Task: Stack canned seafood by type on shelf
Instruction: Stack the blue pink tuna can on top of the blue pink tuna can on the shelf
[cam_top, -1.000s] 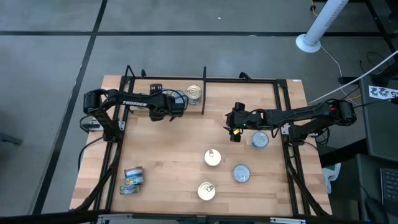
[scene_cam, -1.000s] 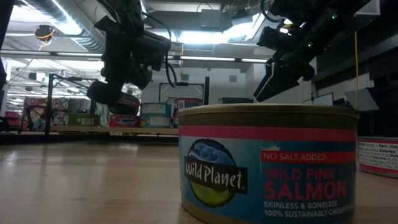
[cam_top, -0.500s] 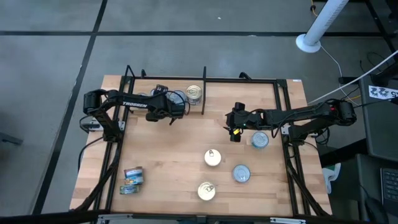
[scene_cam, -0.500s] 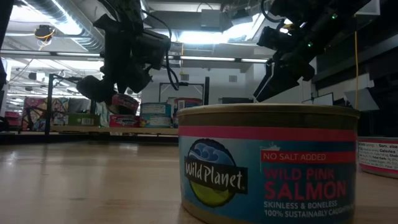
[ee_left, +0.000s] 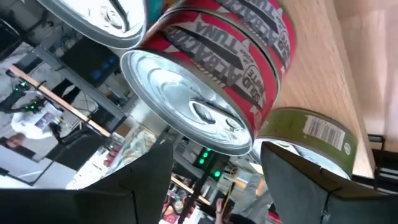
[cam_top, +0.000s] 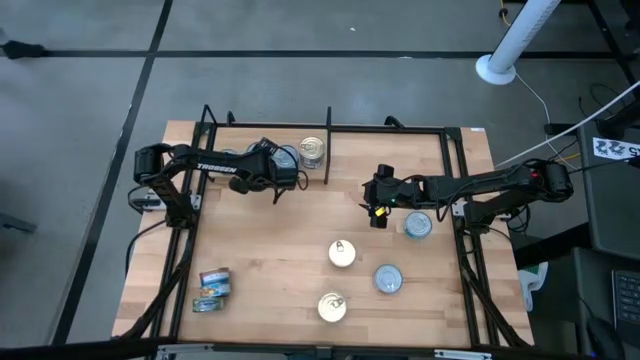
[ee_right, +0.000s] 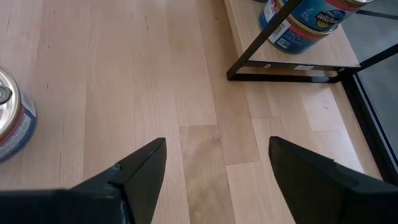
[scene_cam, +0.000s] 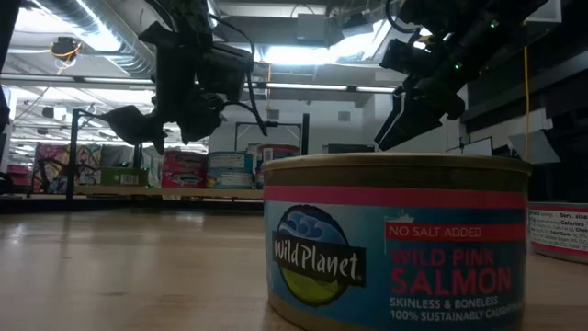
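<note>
The shelf is a light wooden board in a black frame. At its far side, left of the divider bar, tins stand together, with a gold-topped tin beside them. The left wrist view shows a stack of two red tuna tins with a green-labelled tin next to it. My left gripper hovers open just before the red stack, touching nothing I can see. My right gripper hangs open above bare board, right of centre.
Loose tins stand on the board's right half: silver-blue tops, gold tops. Labelled tins lie near the left front corner. A salmon tin fills the low view's foreground. Bare board lies mid-left.
My left gripper has rolled about its own pointing line while staying in place; in the low view its fingers have swung up and aside, uncovering the red tin behind them. Its finger gap looks unchanged. The upper red tin, tilted before, now sits level on the red stack; the other tins have not moved.
</note>
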Robot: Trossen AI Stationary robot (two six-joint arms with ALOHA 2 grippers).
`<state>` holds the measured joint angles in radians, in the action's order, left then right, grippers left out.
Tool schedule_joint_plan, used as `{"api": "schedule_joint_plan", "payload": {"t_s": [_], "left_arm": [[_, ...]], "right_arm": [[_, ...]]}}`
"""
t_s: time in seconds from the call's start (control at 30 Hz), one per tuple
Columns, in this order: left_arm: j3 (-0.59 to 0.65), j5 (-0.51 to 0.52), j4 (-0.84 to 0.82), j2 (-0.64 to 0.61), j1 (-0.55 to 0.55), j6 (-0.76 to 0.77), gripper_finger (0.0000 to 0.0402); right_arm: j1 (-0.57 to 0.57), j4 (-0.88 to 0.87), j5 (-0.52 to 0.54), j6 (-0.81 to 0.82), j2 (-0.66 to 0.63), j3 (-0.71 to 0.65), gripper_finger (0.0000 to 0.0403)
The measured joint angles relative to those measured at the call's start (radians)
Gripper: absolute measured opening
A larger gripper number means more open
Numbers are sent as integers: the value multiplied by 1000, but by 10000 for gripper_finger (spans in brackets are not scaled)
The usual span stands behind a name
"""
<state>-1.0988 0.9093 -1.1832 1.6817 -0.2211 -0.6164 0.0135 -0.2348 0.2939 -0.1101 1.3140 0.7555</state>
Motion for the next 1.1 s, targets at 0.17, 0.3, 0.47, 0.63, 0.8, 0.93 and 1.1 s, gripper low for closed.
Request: {"api": "schedule_joint_plan", "payload": {"t_s": [0.17,0.3,0.47,0.63,0.8,0.93,1.1], "left_arm": [[0,21,0,0,0,39,239],[0,46,-4,-1,0,89,239],[0,113,-11,-11,1,143,239],[0,129,-20,-14,25,147,239],[-1,130,-53,-14,60,185,239],[-1,131,-115,-14,90,279,239],[-1,131,-205,-14,135,447,239]], "right_arm": [[0,0,0,0,0,0,282],[0,0,0,0,0,0,282],[0,0,0,0,0,0,282],[0,-1,0,0,0,0,282],[0,-2,0,0,0,0,282],[0,-2,0,0,0,0,282],[0,-2,0,0,0,0,282]]}}
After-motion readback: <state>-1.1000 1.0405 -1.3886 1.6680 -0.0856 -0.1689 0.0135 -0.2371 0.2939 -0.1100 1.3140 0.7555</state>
